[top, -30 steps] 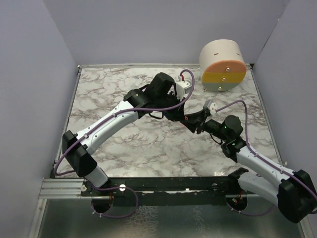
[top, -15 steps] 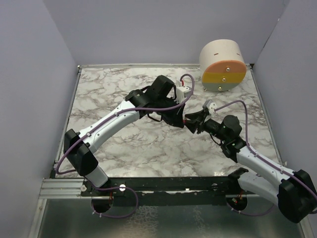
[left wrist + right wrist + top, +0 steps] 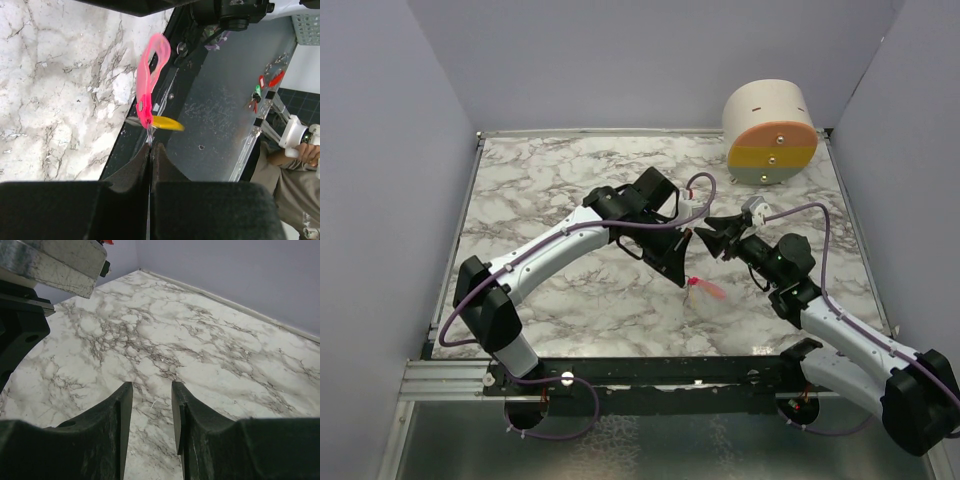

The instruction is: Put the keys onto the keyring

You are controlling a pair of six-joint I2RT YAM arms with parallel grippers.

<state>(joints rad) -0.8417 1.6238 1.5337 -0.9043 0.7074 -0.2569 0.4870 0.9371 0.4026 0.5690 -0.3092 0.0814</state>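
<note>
Presently my left pincer [image 3: 151,150] clamps the keyring [image 3: 149,135], letting pink key [image 3: 144,102] and yellow key [image 3: 167,123] dangle clear of it; my right pincer [image 3: 151,390] gapes empty.

pink key [image 3: 146,95]: far loop smeared by motion; from above it is only a pink streak.
yellow key [image 3: 167,123]: blurred, its outline unclear.
ring [image 3: 149,138]: thin wire, mostly hidden in the pinch of the left gripper [image 3: 150,149]; the pink key and the yellow key hang on it.
left gripper body: cut off by the wrist view's bottom edge.
right gripper [image 3: 151,387]: finger bases cut off at the bottom edge.
person [image 3: 295,165]: cut by the right edge; only a hand and some clothing show.
</note>
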